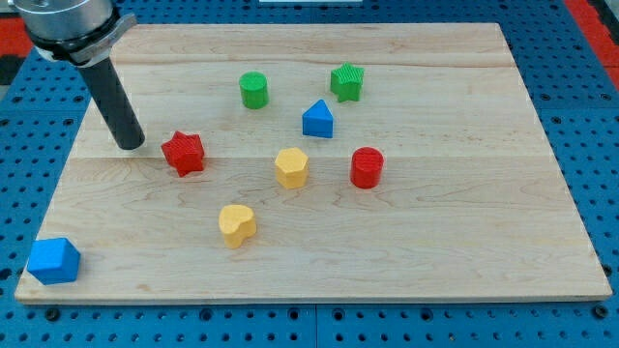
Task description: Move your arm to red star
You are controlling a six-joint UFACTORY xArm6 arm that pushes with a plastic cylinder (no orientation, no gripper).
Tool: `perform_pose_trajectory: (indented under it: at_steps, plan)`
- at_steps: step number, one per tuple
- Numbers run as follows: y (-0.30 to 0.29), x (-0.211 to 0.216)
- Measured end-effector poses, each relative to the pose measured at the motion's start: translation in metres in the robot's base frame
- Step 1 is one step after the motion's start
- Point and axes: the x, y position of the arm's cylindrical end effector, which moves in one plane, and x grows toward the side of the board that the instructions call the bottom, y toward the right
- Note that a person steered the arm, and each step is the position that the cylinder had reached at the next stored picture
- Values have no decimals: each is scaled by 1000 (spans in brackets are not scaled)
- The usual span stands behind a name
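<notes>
The red star (183, 152) lies left of the board's middle. My tip (132, 145) rests on the board just to the star's left, a small gap apart from it. The dark rod rises from the tip toward the view's top left.
A green cylinder (253, 90), a green star (347, 81) and a blue triangular block (317, 120) lie toward the top. A yellow hexagon (291, 167) and a red cylinder (367, 167) lie mid-board. A yellow heart (236, 224) lies lower. A blue block (53, 260) sits at the wooden board's (464, 242) bottom left corner.
</notes>
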Motion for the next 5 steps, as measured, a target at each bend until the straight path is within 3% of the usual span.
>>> perform_pose_trajectory:
  at_steps: [2, 3, 5]
  plan:
    - [-9, -14]
    - [-39, 0]
    - [-31, 35]
